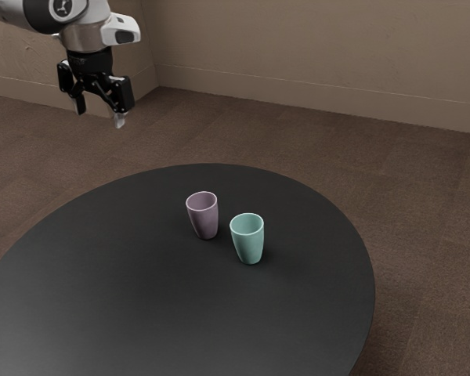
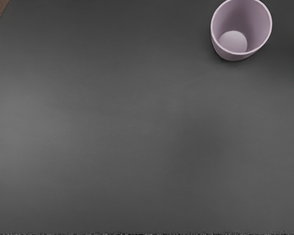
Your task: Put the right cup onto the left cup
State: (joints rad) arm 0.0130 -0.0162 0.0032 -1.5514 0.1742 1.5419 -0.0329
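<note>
On the arm (image 1: 86, 33), high at the exterior view's left: one round dark badge (image 1: 62, 7) with a pale mark, too small to read.

Count: two cups, one table, one gripper (image 1: 99, 114) with two fingers. Gripper is raised above tabletop level, its fingers standing wide apart.

Lilac cup (image 1: 203, 216) and mint-green cup (image 1: 248, 240) both upright on the round table (image 1: 141, 298), near each other but apart; mint-green one toward the exterior view's right. Gripper well apart from both.

Cups alike in form: smooth-walled tumblers, round-mouthed, tapering to a narrower foot, without handles. Material can't be told for certain. Wrist view looks down into the lilac cup: paler round bottom, thin light rim.

Tabletop black, smooth, with a soft grey sheen. Floor (image 1: 423, 235) brown, faintly patterned in squares. Wall (image 1: 298, 47) plain tan with a baseboard (image 1: 337, 106) along its foot.
</note>
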